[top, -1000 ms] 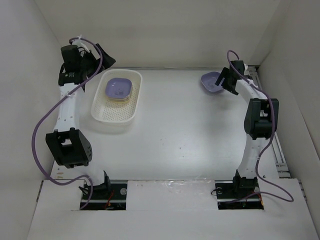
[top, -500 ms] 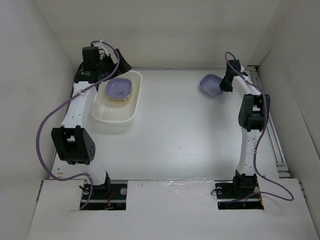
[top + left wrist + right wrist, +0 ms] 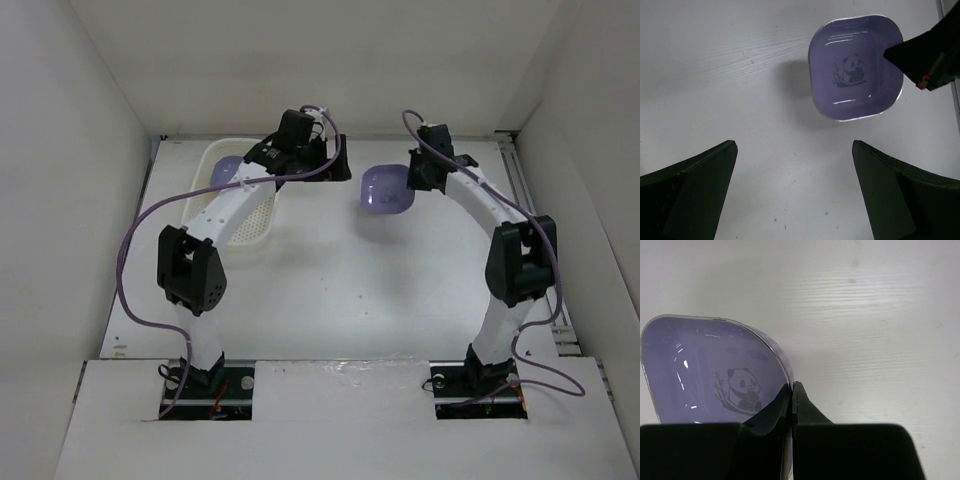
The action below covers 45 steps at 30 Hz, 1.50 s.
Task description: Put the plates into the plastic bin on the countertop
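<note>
Lavender plate (image 3: 715, 375) being carried by a thin rim pinch

One rim is being clamped between the closed fingers of the right gripper (image 3: 791, 390), above the countertop (image 3: 350, 290). The plate could be tipped loose or knocked by the wide-open left gripper (image 3: 794, 150) being held just beside it, short of the plastic bin (image 3: 258, 215).

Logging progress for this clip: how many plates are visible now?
2. One lavender plate clamped in the right tool over the countertop; a second plate in the plastic bin, partly behind the left arm. Others may be hidden underneath.
</note>
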{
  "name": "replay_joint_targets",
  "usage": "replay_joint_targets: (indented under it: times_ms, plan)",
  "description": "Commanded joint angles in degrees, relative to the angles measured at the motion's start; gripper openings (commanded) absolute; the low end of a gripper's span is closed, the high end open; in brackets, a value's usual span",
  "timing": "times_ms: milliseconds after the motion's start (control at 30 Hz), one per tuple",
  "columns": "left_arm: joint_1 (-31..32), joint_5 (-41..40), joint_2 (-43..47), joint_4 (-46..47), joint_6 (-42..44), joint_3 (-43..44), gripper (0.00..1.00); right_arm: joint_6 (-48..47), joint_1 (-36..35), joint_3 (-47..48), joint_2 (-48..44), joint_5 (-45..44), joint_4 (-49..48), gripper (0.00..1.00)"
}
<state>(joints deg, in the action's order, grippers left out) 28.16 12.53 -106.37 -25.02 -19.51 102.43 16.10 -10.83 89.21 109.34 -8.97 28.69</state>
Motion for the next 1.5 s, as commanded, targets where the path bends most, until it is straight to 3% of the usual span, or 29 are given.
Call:
replay_joint_targets:
  times_ms: [0, 233, 300, 367, 400, 467, 500, 533, 600, 667, 767, 867, 933, 1133, 1300, 1467]
  plan:
    - [0.57, -2.60, -0.50, -1.45, 0.97, 1.64, 1.00, -4.23, -5.07, -0.70, -7.89, 0.27, -1.62, 0.00]
    - [4.62, -4.62, -2.88, 0.31, -1.14, -0.82, 0.96, -2.39, -11.22, 1.31, -13.09, 2.03, -1.54, 0.00]
    - [4.62, -6.28, -2.88, 0.85, -1.93, -2.40, 0.82, -2.39, -11.84, 2.63, -13.88, 2.64, -0.91, 0.00]
    - [4.62, -7.78, -2.36, 2.16, -1.94, -3.46, 0.60, -2.39, -12.37, 2.64, -14.77, 4.66, -1.44, 0.00]
    - [4.62, -8.48, -2.35, 2.95, -2.46, -3.47, 0.31, -1.86, -12.37, 2.64, -15.55, 7.19, -2.05, 0.00]
    - [4.62, -9.11, -1.83, 2.95, -2.47, -3.99, 0.04, -1.34, -12.37, 1.94, -16.17, 9.75, -3.11, 0.00]
    - [4.62, -9.72, -1.83, 2.35, -2.47, -2.86, 0.00, -1.33, -12.37, 1.93, -16.70, 10.29, -4.33, 0.00]
    - [4.62, -10.51, -1.83, 1.82, -2.47, -1.46, 0.00, -1.33, -12.37, 1.24, -16.70, 10.81, -4.86, 0.16]
    - [4.62, -12.78, -1.83, 0.32, -2.47, 0.04, 0.00, -1.33, -12.37, 0.53, -16.70, 10.82, -5.65, 0.63]
    - [1.04, -14.03, -1.04, -0.64, -2.47, 2.24, 0.00, -1.33, -11.67, 0.53, -16.70, 9.50, -5.66, 0.98]
    - [-4.94, -12.01, 0.19, -2.93, -0.88, 6.35, 0.00, -1.94, -10.01, -1.13, -15.21, 9.50, -4.34, 0.99]
    - [-16.43, -7.63, 0.19, -4.77, 0.52, 9.53, 0.00, -3.00, -8.34, -5.16, -14.68, 12.04, -6.01, 0.99]
    - [-20.32, -5.43, 0.19, -4.78, 0.52, 9.54, 0.00, -3.00, -7.71, -7.11, -14.68, 12.58, -7.15, 0.99]
    - [-33.23, 5.82, -5.85, -3.02, 8.49, 11.73, 0.00, -4.94, -7.10, -10.45, -14.68, 16.35, -8.38, 0.99]
    - [-38.45, 17.25, -12.01, -1.79, 10.72, 13.50, 0.00, -6.69, -8.24, -11.16, -15.30, 16.36, -7.86, 0.99]
    - [-38.45, 18.40, -13.96, -1.79, 11.51, 11.40, 0.00, -7.22, -9.30, -11.69, -15.91, 15.83, -7.86, 0.99]
